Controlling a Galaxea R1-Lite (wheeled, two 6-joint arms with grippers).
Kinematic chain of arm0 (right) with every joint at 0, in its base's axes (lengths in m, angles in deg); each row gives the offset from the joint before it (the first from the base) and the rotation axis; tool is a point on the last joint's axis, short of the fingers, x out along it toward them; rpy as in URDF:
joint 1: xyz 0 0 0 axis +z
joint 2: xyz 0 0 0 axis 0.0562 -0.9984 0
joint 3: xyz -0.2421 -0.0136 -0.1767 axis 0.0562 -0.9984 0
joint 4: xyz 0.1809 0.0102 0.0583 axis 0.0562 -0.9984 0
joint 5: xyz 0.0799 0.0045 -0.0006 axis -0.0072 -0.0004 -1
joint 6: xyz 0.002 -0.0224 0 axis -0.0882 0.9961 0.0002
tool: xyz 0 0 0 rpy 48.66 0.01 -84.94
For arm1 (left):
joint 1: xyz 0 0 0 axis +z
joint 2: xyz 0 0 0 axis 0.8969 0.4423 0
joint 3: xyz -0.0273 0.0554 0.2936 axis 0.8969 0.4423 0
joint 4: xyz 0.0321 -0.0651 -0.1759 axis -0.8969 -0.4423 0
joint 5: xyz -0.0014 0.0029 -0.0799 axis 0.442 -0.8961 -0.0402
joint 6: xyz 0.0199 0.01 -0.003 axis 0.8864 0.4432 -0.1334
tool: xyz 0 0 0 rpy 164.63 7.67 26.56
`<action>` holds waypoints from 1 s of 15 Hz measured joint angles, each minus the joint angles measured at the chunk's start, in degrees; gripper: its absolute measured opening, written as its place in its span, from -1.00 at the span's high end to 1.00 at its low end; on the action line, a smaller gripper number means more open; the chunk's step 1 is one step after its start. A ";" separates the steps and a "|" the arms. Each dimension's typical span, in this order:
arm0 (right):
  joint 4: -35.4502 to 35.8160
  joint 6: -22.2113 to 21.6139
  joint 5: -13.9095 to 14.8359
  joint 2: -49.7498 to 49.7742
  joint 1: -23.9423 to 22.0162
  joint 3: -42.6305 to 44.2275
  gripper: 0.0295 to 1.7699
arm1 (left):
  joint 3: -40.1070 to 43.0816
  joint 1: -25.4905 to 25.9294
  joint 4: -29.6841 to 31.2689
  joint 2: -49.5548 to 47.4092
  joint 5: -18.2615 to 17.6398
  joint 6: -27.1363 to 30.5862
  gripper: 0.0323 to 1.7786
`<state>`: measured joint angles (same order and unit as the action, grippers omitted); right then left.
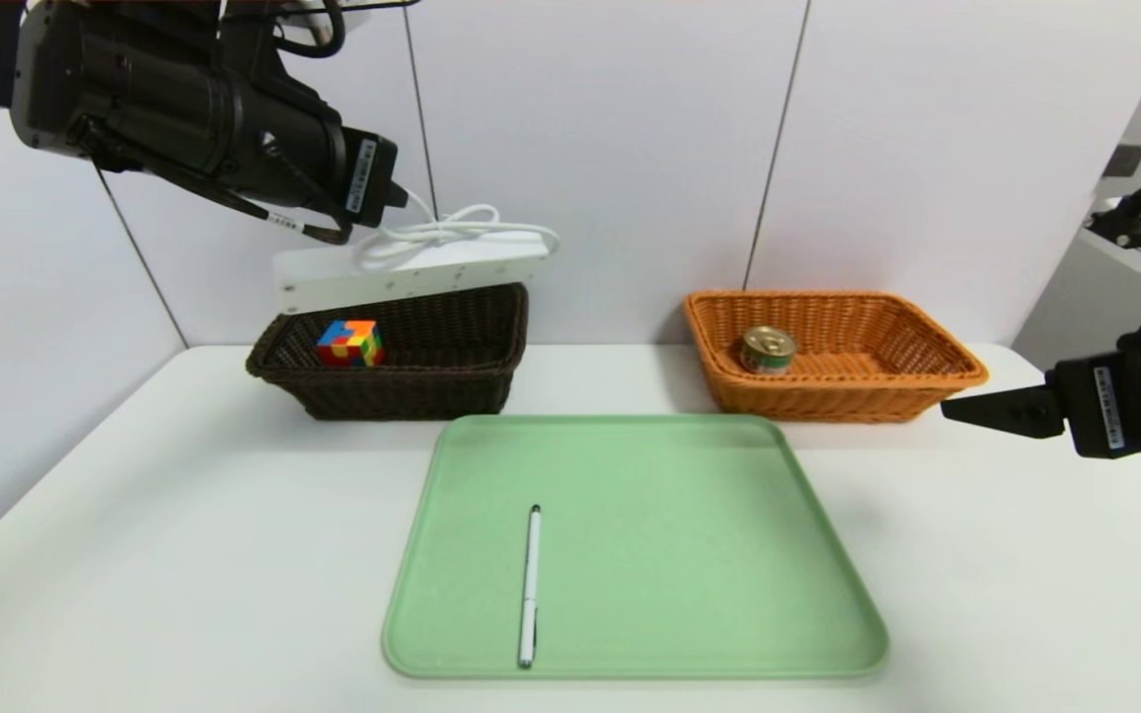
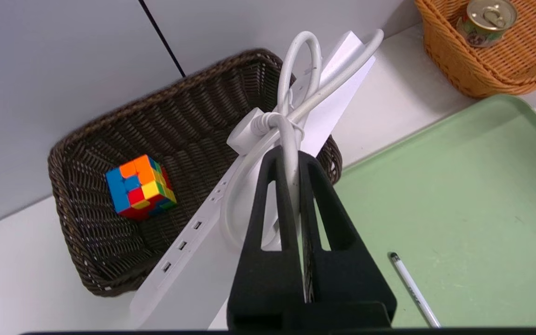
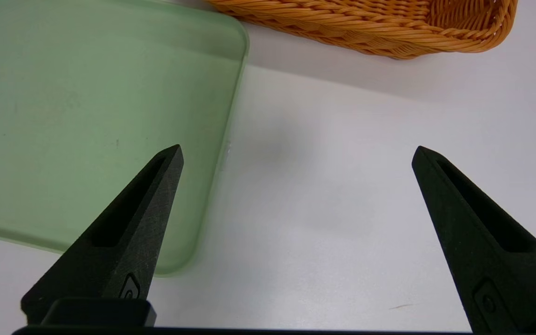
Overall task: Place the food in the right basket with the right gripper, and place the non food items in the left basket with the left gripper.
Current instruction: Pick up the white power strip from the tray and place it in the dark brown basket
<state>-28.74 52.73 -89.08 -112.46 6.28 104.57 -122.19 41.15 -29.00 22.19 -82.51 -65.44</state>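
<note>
Hiding behind power strip (image 1: 410, 277): part of dark basket.

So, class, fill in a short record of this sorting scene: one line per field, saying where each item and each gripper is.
left gripper: shut on power strip cord, above dark basket
power strip: held over dark basket
cube: in dark basket
can: in orange basket
pen: on green tray
right gripper: open, empty, over table
</note>
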 joint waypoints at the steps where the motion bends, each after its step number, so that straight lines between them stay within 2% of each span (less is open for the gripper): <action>1: 0.00 0.02 -0.01 0.09 -0.07 -0.02 -0.92 | 0.00 1.00 0.90 0.11 -0.83 0.66 0.93; 9: 0.02 0.02 -0.04 0.11 -0.44 -0.78 -0.92 | 0.44 10.26 2.04 2.17 -6.97 7.77 0.93; 11: 0.00 0.06 -0.01 0.06 -0.46 -0.94 -0.92 | 0.33 11.50 2.43 2.91 -9.02 9.25 0.93; 15: -0.04 0.00 0.07 -0.02 -0.55 -1.18 -0.92 | 0.07 12.52 2.34 4.68 -10.40 12.56 0.93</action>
<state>-28.77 52.73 -89.01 -112.48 5.73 103.39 -122.11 53.67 -26.66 26.88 -92.91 -52.89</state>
